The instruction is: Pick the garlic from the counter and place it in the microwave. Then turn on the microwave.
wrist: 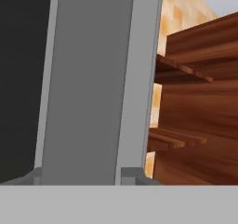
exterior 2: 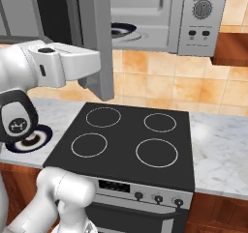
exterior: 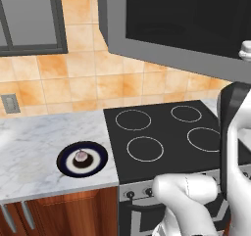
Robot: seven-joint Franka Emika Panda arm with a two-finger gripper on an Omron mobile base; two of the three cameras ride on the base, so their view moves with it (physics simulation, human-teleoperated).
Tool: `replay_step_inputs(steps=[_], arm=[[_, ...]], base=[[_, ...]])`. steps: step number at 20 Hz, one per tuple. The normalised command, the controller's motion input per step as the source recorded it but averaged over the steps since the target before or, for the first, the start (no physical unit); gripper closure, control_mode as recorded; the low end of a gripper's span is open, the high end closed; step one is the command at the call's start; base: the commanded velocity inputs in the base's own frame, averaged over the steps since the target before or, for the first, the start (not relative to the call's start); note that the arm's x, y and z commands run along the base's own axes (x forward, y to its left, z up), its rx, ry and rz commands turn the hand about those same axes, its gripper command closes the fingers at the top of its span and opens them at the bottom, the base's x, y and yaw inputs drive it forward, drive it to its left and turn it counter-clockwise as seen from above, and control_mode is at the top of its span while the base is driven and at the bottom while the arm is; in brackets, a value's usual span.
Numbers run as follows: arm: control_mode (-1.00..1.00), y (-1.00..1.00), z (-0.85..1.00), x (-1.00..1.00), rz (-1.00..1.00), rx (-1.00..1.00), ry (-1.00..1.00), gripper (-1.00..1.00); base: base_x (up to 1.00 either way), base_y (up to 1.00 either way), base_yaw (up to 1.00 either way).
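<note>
Plainly, the garlic (exterior: 81, 155) sits on the dark-blue plate (exterior: 64, 165), which rests on the counter (exterior: 34, 142) just left of the stovetop (exterior: 162, 132). The microwave (exterior 2: 160, 14) hangs above the stovetop with its door (exterior 2: 97, 38) swung wide open, and inside it a second plate (exterior 2: 121, 31) lies on the floor of the cavity. Its dial and buttons sit on the panel (exterior 2: 202, 17) at the right end.

The arm's hand is raised high, up beside the open door; in the hand view the door's grey edge (wrist: 88, 88) stands very close in front, with wooden shelves (wrist: 195, 107) beyond it to the right. The fingertips barely show there, so I cannot tell how wide the pincer stands, and nothing can be seen held in it.

The coming move turns on this: the garlic lies well below the hand and off to the left of the stovetop, so the arm must, in my judgement, drop and swing leftward. The bulb is rounded, with no clear long axis. The open door, hanging out over the stovetop, is the obstacle to clear on the way down.
</note>
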Motion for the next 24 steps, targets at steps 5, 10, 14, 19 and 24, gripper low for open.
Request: replay_step_inputs(steps=[5, 10, 14, 19, 24], arm=[[-1.0, 0.1, 0.0, -0.72, -0.09, -0.01, -0.06, 1.0], [-1.0, 0.03, 0.0, -0.74, -0.05, 0.0, -0.05, 1.0], [-1.0, 0.02, 0.0, -0.65, -0.03, 0.0, -0.02, 1.0], [-1.0, 0.04, 0.0, -0.63, -0.03, 0.0, -0.02, 1.0], [-1.0, 0.14, -0.04, -0.58, -0.03, -0.01, -0.03, 1.0]], base=[[0.0, 0.0, 0.0], [0.0, 0.0, 0.0], [0.0, 0.0, 0.0], [0.0, 0.0, 0.0], [0.0, 0.0, 0.0]])
